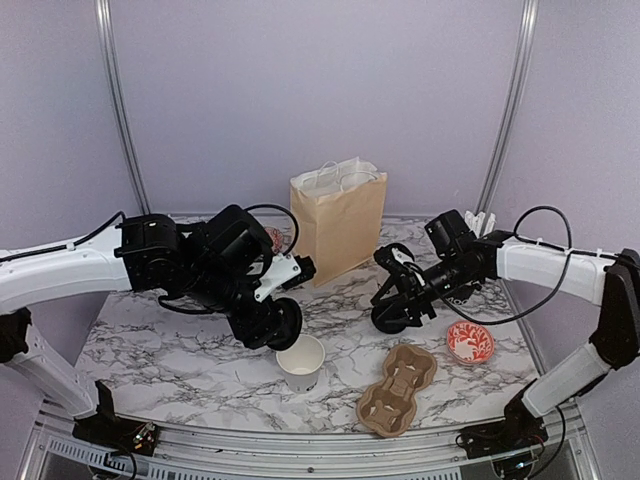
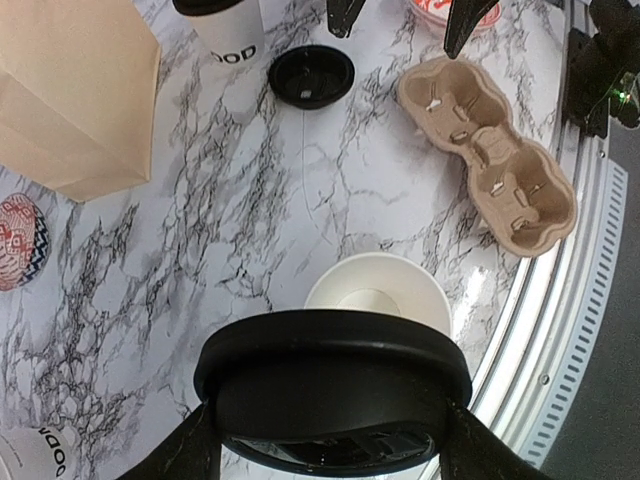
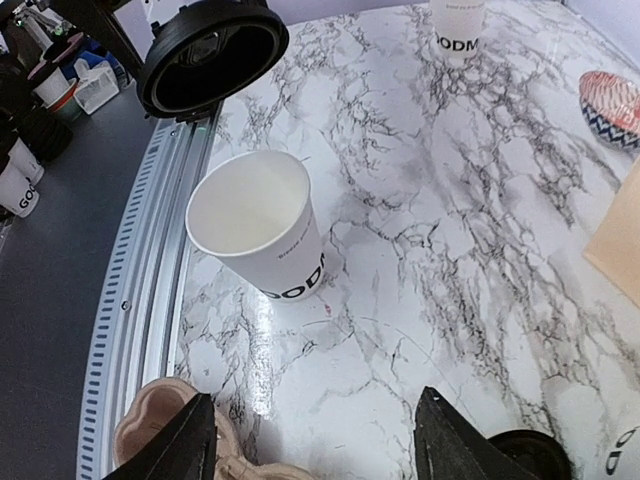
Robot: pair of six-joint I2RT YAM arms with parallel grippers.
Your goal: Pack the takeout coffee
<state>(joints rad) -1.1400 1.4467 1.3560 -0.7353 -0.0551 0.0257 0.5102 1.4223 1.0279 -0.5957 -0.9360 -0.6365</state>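
Just above the open cup point(image 1: 301, 360), L gripper point(image 2: 335, 430) clamps a lid point(image 2: 335, 355) for capping; R gripper point(image 3: 318, 445) gapes empty.

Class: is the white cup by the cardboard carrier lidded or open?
Open: the cup shows a bare white inside; the left hand holds a black lid nearby.

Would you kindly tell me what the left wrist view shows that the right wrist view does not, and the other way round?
Only the left wrist view shows the whole cardboard carrier. Only the right wrist view shows the lettering on the open cup and spare cups down beside the table. Both show the open cup and the black lid in the left gripper.
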